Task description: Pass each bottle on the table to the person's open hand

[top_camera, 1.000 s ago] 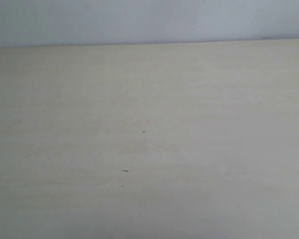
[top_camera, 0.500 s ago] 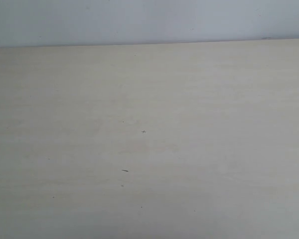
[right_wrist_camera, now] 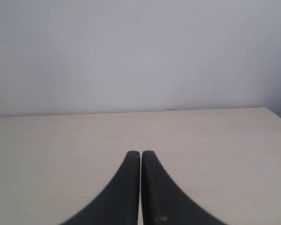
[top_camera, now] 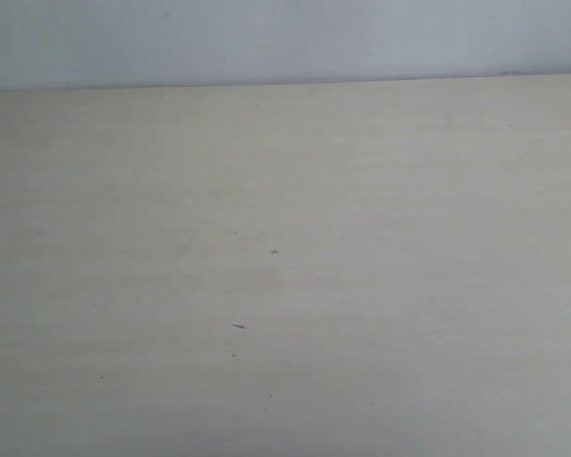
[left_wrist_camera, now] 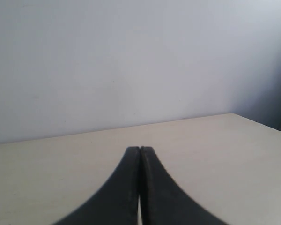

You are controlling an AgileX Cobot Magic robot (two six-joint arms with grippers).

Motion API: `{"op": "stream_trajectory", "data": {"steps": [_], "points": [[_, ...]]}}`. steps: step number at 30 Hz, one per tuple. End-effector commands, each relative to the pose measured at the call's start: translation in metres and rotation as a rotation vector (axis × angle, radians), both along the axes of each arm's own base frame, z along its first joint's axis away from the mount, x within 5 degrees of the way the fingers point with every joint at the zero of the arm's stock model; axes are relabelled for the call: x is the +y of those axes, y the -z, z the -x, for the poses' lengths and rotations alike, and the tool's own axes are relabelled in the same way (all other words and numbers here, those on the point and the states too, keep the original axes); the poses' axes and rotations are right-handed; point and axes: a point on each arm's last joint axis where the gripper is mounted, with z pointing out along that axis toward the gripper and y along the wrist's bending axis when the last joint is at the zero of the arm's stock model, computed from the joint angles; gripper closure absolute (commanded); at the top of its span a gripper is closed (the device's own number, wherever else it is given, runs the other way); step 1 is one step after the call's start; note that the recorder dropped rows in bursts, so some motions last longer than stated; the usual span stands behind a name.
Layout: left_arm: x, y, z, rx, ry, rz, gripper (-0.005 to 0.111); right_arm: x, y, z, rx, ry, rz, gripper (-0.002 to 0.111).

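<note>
Left claw (left_wrist_camera: 140, 151) and right claw (right_wrist_camera: 140, 153) clenched over the pale counter (top_camera: 381, 190)
Each is held still well above the counter, pointing toward the white wall (top_camera: 266, 38) behind it, black fingertips (left_wrist_camera: 131, 161) pressed together, gripping nothing.

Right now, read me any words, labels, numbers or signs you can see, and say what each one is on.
None: no readable text in any view.
The table carries only tiny dark specks, not writing; the wall is blank; the left gripper and right gripper show no lettering.
</note>
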Motion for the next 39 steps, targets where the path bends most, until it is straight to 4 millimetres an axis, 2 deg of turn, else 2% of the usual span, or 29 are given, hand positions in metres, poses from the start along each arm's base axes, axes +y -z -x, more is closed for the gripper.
{"op": "stream_trajectory", "data": {"steps": [1, 7, 10, 12, 14, 17, 27, 39], "points": [[0.001, 0.001, 0.000, 0.002, -0.008, 0.002, 0.107, 0.000, 0.001, 0.000, -0.003, 0.006, 0.008, 0.107], [0.002, 0.003, -0.001, 0.003, -0.024, -0.037, 0.107, 0.000, 0.001, 0.000, -0.003, 0.006, 0.008, 0.107], [0.003, 0.015, -0.002, 0.134, -0.041, -0.079, 0.107, 0.000, 0.001, 0.000, -0.003, 0.006, 0.008, 0.107], [0.012, 0.024, -0.005, 0.264, -0.150, -0.057, 0.107, 0.000, 0.001, 0.000, -0.003, 0.006, 0.008, 0.107], [0.024, 0.026, -0.009, 0.282, -0.289, -0.044, 0.107, 0.000, 0.001, 0.000, -0.003, 0.006, 0.008, 0.107], [0.032, 0.024, -0.012, 0.258, -0.376, -0.042, 0.107, 0.000, 0.001, 0.000, -0.003, 0.006, 0.008, 0.107], [0.035, 0.020, -0.009, 0.140, -0.406, -0.158, 0.107, 0.000, 0.001, 0.000, -0.003, 0.006, 0.008, 0.107], [0.036, 0.019, -0.009, 0.152, -0.421, -0.112, 0.107, 0.000, 0.001, 0.000, -0.003, 0.006, 0.008, 0.107]]}}
